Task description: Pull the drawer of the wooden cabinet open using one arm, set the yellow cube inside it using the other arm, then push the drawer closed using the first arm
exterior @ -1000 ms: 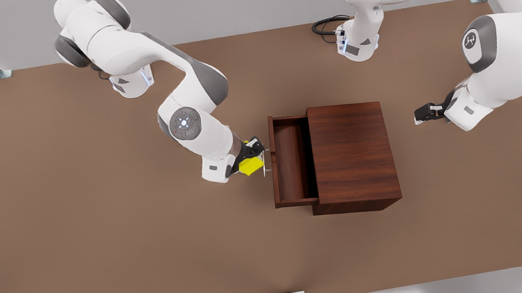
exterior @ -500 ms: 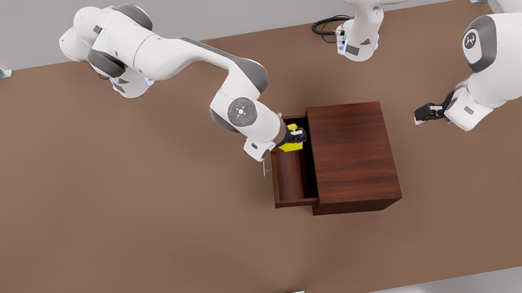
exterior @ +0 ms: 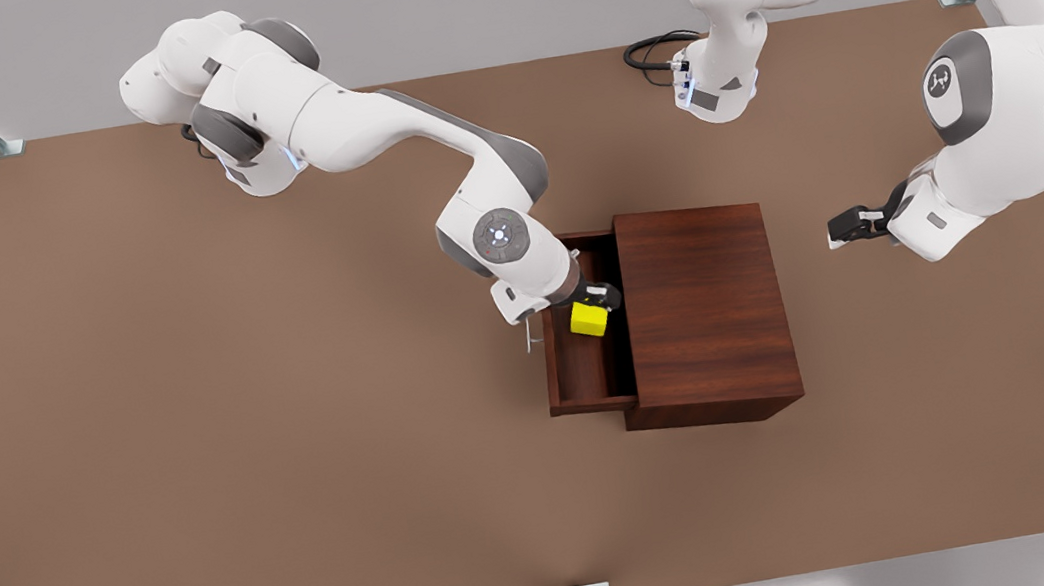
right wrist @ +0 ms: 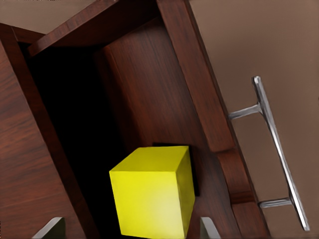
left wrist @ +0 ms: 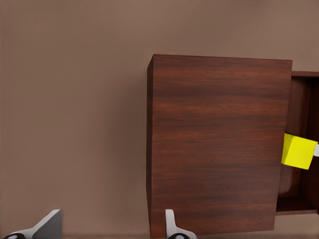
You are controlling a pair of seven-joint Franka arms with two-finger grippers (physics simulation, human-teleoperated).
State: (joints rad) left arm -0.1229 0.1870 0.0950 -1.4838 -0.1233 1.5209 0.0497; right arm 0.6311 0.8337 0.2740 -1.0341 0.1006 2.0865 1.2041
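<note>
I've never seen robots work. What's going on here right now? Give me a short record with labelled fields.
Setting: brown table, two white robot arms
Cabinet: dark wood, standing mid-table
Drawer: pulled open, silver handle facing away from the cabinet
Yellow cube: in the open drawer, just below the fingers
Right gripper: above the drawer, fingers apart, cube not gripped
Left gripper: open, waiting beside the cabinet's far side
Remaining: drawer not yet pushed shut
</note>
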